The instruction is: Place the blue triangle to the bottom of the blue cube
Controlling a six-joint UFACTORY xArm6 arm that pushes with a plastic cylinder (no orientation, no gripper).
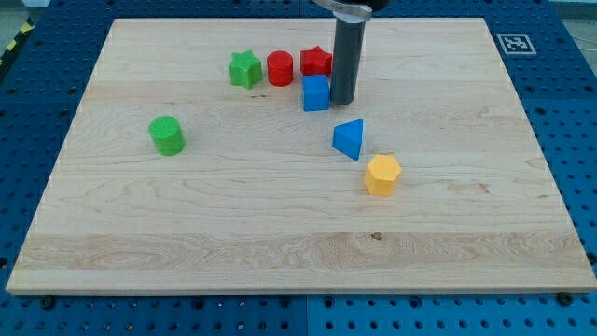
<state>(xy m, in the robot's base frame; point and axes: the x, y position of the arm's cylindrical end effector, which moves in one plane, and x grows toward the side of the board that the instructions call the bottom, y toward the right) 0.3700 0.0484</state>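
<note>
The blue cube (316,93) sits on the wooden board near the view's top centre. The blue triangle (349,138) lies below it and a little to the view's right, apart from it. My tip (342,101) is the lower end of the dark rod; it rests right beside the cube's right side, above the triangle and clear of it.
A red star (316,63), a red cylinder (280,68) and a green star (244,69) stand in a row just above the cube. A yellow hexagonal block (382,175) lies just below the triangle. A green cylinder (167,135) stands at the left. The wooden board (298,261) lies on a blue perforated table.
</note>
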